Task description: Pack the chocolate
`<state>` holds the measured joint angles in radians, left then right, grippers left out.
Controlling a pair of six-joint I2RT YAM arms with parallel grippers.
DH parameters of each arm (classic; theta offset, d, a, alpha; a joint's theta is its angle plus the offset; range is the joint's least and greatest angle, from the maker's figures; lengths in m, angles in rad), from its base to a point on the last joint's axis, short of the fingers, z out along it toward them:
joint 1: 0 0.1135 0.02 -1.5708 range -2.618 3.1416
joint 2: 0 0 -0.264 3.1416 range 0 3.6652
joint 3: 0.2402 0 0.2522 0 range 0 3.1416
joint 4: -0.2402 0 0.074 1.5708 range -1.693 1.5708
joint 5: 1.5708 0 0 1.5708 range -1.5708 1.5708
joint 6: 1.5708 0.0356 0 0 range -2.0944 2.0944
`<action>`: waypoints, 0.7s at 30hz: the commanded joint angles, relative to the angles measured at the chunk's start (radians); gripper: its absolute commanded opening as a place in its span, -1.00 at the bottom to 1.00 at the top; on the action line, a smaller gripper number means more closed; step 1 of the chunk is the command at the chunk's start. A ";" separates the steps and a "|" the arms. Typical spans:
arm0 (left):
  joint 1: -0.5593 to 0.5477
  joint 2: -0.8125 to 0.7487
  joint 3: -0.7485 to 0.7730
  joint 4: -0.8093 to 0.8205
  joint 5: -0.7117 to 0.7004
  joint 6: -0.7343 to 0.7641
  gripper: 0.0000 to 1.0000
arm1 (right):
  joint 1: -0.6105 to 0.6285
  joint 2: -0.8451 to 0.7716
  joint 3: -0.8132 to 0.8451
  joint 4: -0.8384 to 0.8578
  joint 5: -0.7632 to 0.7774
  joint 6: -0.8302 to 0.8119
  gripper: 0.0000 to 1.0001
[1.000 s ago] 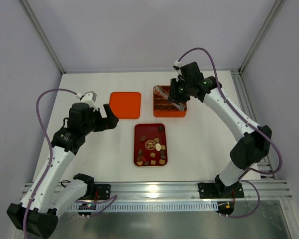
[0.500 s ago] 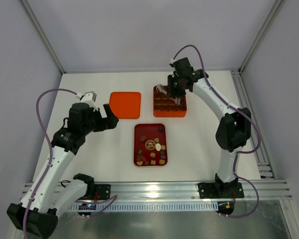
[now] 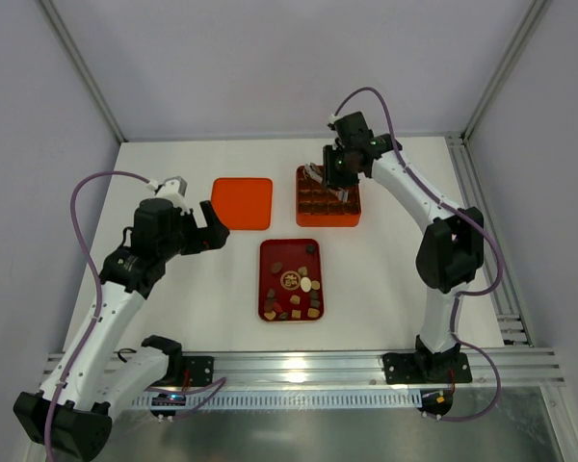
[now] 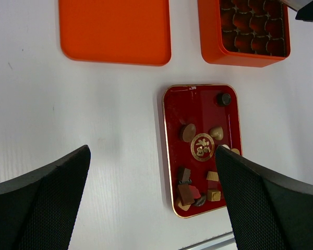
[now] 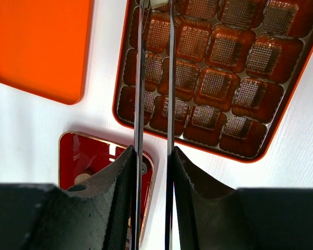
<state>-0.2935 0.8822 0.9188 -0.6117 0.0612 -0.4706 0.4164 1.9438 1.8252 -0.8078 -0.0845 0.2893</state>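
White worktop [image 3: 173, 173], two arms mounted at its near edge. Item: orange box [image 4: 243, 58], grid of brown moulded cups, near the far edge and right of centre. Item: flat orange lid [image 4: 115, 28], just left of the box, apart from it, also near the far edge. Item: dark red tray [image 4: 198, 104], gold rim and gold emblem [image 4: 202, 146], at the middle of the worktop, nearer the near edge than the box and lid. Item: the chocolate [image 4: 188, 132], loose small pieces in dark brown, tan and cream, scattered on the tray, most of them towards its near end; one dark round piece [image 4: 224, 99] sits at its far right corner. Left gripper [image 4: 152, 151]: held above the worktop left of the tray, fingers [image 4: 47, 203] spread wide, nothing between them. Right gripper [image 3: 328, 178]: over the far left corner of the box, its thin blade fingers [image 5: 140, 78] drawn close together with a small pale piece [image 5: 157, 2] pinched at the tips, seen only at the edge of the wrist view.
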 commanded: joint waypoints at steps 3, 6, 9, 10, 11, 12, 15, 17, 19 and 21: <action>0.002 0.001 0.005 0.006 -0.001 -0.002 0.99 | -0.001 0.007 0.042 0.035 -0.003 -0.010 -0.23; 0.002 0.000 0.006 0.006 -0.001 -0.002 1.00 | -0.002 0.007 0.043 0.030 -0.003 -0.012 -0.17; 0.002 -0.002 0.005 0.006 -0.001 0.001 0.99 | -0.002 0.004 0.046 0.029 -0.006 -0.013 -0.14; 0.002 -0.002 0.005 0.006 -0.001 0.000 0.99 | -0.002 0.001 0.048 0.022 -0.006 -0.012 -0.14; 0.002 -0.003 0.005 0.006 -0.001 0.000 0.99 | -0.002 -0.003 0.049 0.019 -0.008 -0.010 -0.14; 0.002 -0.002 0.005 0.006 -0.001 0.001 0.99 | -0.001 -0.023 0.048 0.015 -0.009 -0.012 -0.15; 0.002 0.000 0.006 0.006 -0.001 0.000 0.99 | 0.013 -0.089 0.028 0.002 -0.011 -0.018 -0.15; 0.002 -0.002 0.006 0.006 0.000 0.001 0.99 | 0.027 -0.138 -0.023 0.001 -0.020 -0.021 -0.15; 0.002 -0.002 0.006 0.006 -0.001 0.001 1.00 | 0.054 -0.224 -0.110 0.013 -0.020 -0.019 -0.15; 0.002 -0.005 0.006 0.004 -0.003 0.000 0.99 | 0.080 -0.284 -0.177 0.021 -0.017 -0.016 -0.15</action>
<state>-0.2935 0.8825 0.9188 -0.6117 0.0608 -0.4706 0.4530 1.8141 1.7050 -0.8005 -0.0887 0.2859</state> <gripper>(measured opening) 0.996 0.429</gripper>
